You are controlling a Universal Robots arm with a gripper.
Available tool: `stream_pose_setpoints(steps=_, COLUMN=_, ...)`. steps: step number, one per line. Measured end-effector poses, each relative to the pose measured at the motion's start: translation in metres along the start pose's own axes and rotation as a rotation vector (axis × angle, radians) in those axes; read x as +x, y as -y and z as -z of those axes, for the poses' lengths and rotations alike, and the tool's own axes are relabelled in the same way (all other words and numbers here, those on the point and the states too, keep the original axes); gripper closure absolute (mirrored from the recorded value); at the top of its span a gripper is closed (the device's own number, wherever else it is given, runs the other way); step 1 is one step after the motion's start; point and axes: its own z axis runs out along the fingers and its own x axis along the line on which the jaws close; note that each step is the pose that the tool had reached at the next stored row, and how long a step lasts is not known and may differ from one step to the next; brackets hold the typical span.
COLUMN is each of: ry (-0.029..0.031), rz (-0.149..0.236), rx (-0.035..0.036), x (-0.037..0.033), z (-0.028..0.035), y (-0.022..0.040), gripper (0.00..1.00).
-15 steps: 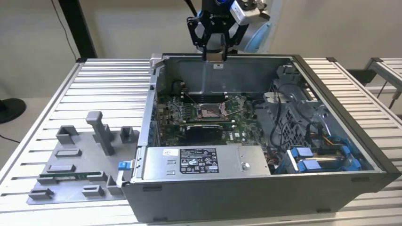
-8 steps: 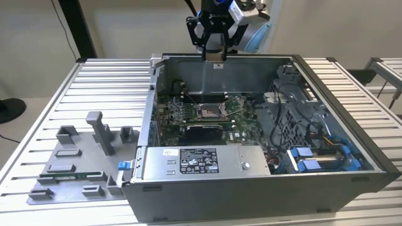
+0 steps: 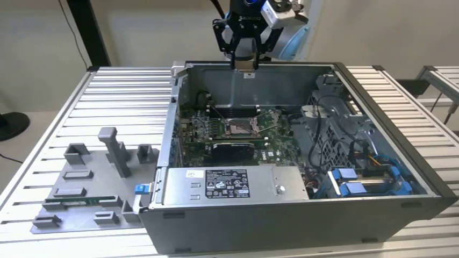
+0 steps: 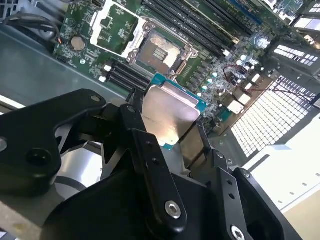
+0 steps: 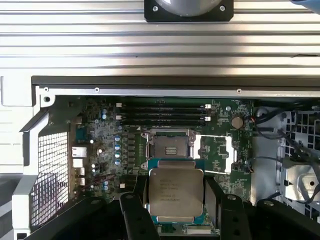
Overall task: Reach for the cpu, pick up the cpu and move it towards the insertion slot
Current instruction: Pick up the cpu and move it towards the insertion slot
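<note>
One large open grey metal computer case (image 3: 373, 177) sits on the pale slatted aluminium table (image 3: 122, 107), taking up the middle and the exterior view's right. At the exterior view's left, near the front, a flat grey plastic fixture tray (image 3: 79, 204) lies beside the case with a long narrow green memory stick (image 3: 79, 201) resting in it. Inside the case, the green motherboard (image 3: 237, 131) lies flat on the floor, and near its middle is the square metal-framed insertion slot (image 3: 238, 127), its retention frame swung open, as both wrist views also show (image 5: 165, 148).

Above the far wall of the case hangs the black two-fingered gripper (image 3: 244, 63). It is pinching the small flat square cpu with a pale silvery metal top (image 5: 176, 192) by two opposite edges, lifted clear of the board and hanging over it, just short of the slot in both wrist views (image 4: 167, 112).

I judge the carry is well along, with the chip not yet above the slot. To do this well, the chip should stay level and square to the socket frame, travelling high enough to clear the raised frame and nearby memory slots, with steady grip pressure so it neither slips nor tilts.
</note>
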Motion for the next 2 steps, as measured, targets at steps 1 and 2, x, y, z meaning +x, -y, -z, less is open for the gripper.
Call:
stream_pose_setpoints(steps=1, ry=0.0000, rz=0.000, rx=0.0000, x=0.0000, z=0.0000, y=0.0000, gripper=1.00)
stream_pose_setpoints(steps=2, ry=0.0000, rz=0.000, rx=0.0000, x=0.0000, z=0.0000, y=0.0000, gripper=1.00)
